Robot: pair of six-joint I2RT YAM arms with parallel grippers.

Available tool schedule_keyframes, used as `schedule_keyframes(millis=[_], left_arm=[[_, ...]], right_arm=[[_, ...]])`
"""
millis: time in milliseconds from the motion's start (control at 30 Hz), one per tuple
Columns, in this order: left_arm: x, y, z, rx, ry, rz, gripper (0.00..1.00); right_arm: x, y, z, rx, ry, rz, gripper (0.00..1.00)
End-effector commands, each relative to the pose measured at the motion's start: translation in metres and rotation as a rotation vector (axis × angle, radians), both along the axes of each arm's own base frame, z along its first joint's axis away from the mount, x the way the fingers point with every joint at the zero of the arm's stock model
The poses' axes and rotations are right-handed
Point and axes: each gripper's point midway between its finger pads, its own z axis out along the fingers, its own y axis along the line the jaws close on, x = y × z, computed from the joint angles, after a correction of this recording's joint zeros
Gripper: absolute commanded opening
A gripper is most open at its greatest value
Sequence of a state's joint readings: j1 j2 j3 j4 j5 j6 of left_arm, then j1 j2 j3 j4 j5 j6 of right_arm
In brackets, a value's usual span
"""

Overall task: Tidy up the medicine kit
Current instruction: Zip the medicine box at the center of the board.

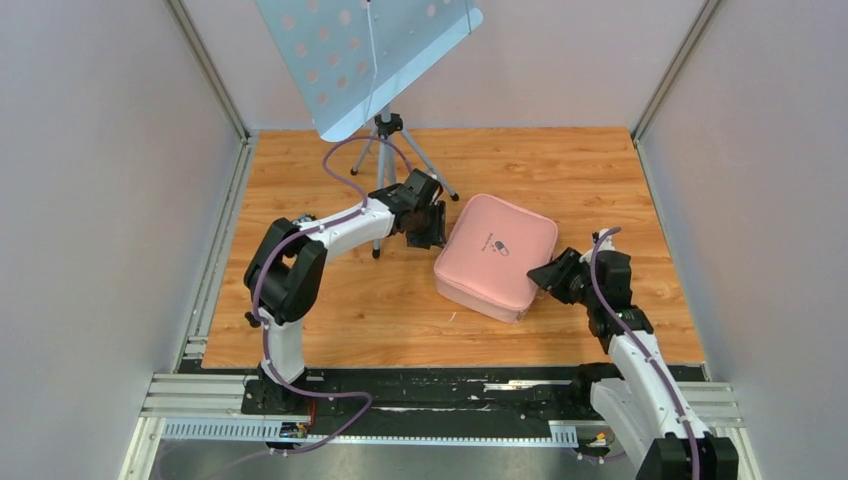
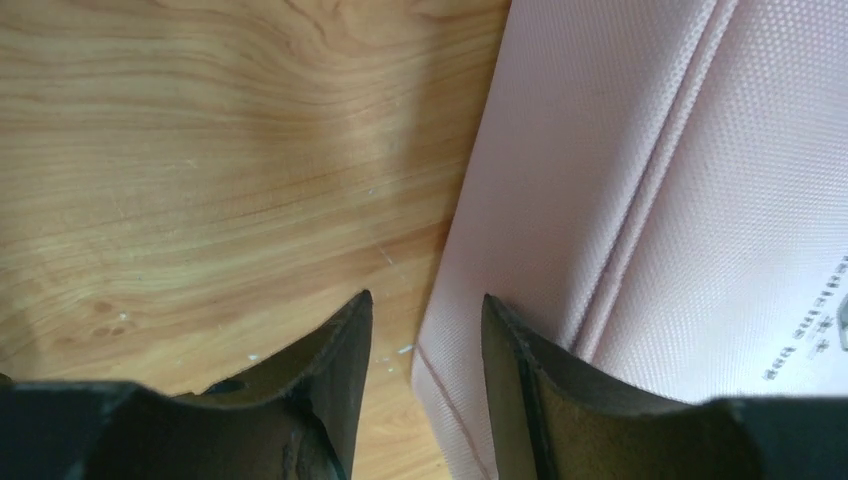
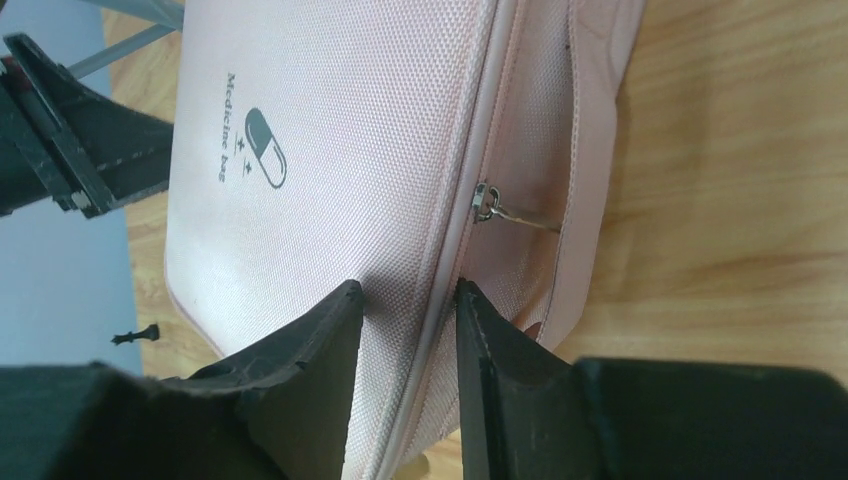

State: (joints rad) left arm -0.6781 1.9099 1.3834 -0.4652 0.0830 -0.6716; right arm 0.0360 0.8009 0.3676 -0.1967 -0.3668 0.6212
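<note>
The pink medicine kit (image 1: 495, 255) lies zipped shut on the wooden table, its lid with the dark pill logo (image 3: 265, 148) facing up. My left gripper (image 1: 432, 230) is open at the kit's left edge. In the left wrist view (image 2: 425, 305) one finger is over the wood and the other over the kit (image 2: 650, 200). My right gripper (image 1: 549, 274) is open at the kit's right side. In the right wrist view (image 3: 410, 290) its fingers straddle the zip seam of the kit (image 3: 380, 150). The metal zip pull (image 3: 487, 203) sits just ahead of them.
A perforated pale blue stand (image 1: 370, 60) on a tripod (image 1: 385, 150) rises at the back, just behind my left arm. Grey walls enclose the table on three sides. Bare wood (image 1: 380, 300) lies in front of the kit.
</note>
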Motion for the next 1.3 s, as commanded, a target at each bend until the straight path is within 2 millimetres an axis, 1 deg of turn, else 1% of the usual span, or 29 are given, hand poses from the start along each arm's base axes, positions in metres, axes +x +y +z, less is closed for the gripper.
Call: schedule_keyframes(millis=[0,33,67,100,133,167,200,233,267,300,333,367,400,467,533,633,733,867,900,933,967,1000,1033,1067,1100,1133,1167,1267], left_arm=[[0.012,-0.043,0.053,-0.145,-0.107,-0.104,0.54],[0.01,-0.04,0.052,-0.14,-0.105,-0.102,0.54],[0.009,-0.038,0.056,-0.143,-0.113,-0.099,0.55],[0.004,-0.035,0.051,-0.135,-0.101,-0.096,0.55],[0.002,-0.034,0.056,-0.148,-0.103,-0.093,0.55],[-0.006,-0.03,0.048,-0.146,-0.078,-0.096,0.55],[-0.009,-0.03,0.053,-0.165,-0.08,-0.09,0.55],[-0.019,-0.025,0.043,-0.158,-0.051,-0.091,0.56],[-0.022,-0.025,0.048,-0.178,-0.058,-0.085,0.56],[-0.03,-0.02,0.04,-0.17,-0.036,-0.082,0.56],[-0.033,-0.02,0.046,-0.189,-0.045,-0.074,0.56],[-0.04,-0.015,0.039,-0.181,-0.03,-0.07,0.57],[-0.042,-0.015,0.045,-0.201,-0.04,-0.062,0.57],[-0.049,-0.011,0.046,-0.211,-0.045,-0.054,0.57],[-0.053,-0.006,0.043,-0.208,-0.051,-0.046,0.57],[-0.057,-0.001,0.038,-0.201,-0.063,-0.052,0.57],[-0.062,-0.001,0.037,-0.211,-0.06,-0.072,0.57],[-0.071,-0.002,0.043,-0.231,-0.054,-0.078,0.57],[-0.072,-0.001,0.05,-0.243,-0.06,-0.06,0.56],[-0.076,0.001,0.048,-0.24,-0.055,-0.051,0.57],[-0.077,0.004,0.056,-0.253,-0.067,-0.029,0.57],[-0.08,0.009,0.051,-0.242,-0.064,-0.012,0.58],[-0.082,0.011,0.059,-0.258,-0.075,0.001,0.61],[-0.085,0.017,0.055,-0.247,-0.072,0.014,0.63],[-0.088,0.02,0.061,-0.259,-0.08,0.025,0.68],[-0.093,0.025,0.058,-0.253,-0.075,0.031,0.7],[-0.095,0.027,0.064,-0.267,-0.084,0.035,0.72],[-0.107,0.034,0.07,-0.278,-0.088,0.039,0.76]], right_arm=[[-0.03,0.04,0.005,0.192,0.091,0.093,0.34],[-0.03,0.042,0.003,0.194,0.099,0.098,0.34],[-0.029,0.045,0.003,0.198,0.102,0.107,0.34],[-0.029,0.049,0.002,0.206,0.108,0.115,0.33],[-0.028,0.052,0.001,0.216,0.114,0.118,0.32],[-0.026,0.056,0.002,0.224,0.111,0.124,0.32],[-0.023,0.06,0.002,0.228,0.11,0.125,0.31],[-0.02,0.062,0.002,0.229,0.109,0.12,0.3],[-0.017,0.064,0.002,0.23,0.106,0.113,0.3],[-0.014,0.064,0.001,0.23,0.106,0.102,0.29],[-0.01,0.064,-0.001,0.23,0.107,0.088,0.28],[-0.005,0.063,0.0,0.231,0.095,0.075,0.28],[0.0,0.062,0.001,0.228,0.086,0.063,0.26],[0.006,0.061,0.001,0.219,0.076,0.05,0.23],[0.009,0.06,0.002,0.205,0.071,0.041,0.23],[0.008,0.057,-0.001,0.189,0.073,0.029,0.23],[0.004,0.053,-0.005,0.184,0.078,0.006,0.24],[0.004,0.049,-0.004,0.182,0.069,-0.019,0.24],[0.005,0.049,-0.005,0.183,0.072,-0.025,0.23],[0.005,0.048,-0.005,0.183,0.074,-0.03,0.22],[0.005,0.047,-0.004,0.185,0.069,-0.038,0.19],[0.006,0.046,-0.003,0.187,0.064,-0.046,0.15],[0.006,0.045,-0.001,0.189,0.053,-0.054,0.11],[0.002,0.042,-0.004,0.182,0.07,-0.067,0.08],[0.001,0.041,-0.004,0.179,0.067,-0.074,0.05],[0.0,0.039,-0.003,0.175,0.064,-0.085,0.02],[-0.002,0.036,-0.004,0.17,0.064,-0.095,0.0],[-0.009,0.029,-0.004,0.16,0.062,-0.124,0.0]])
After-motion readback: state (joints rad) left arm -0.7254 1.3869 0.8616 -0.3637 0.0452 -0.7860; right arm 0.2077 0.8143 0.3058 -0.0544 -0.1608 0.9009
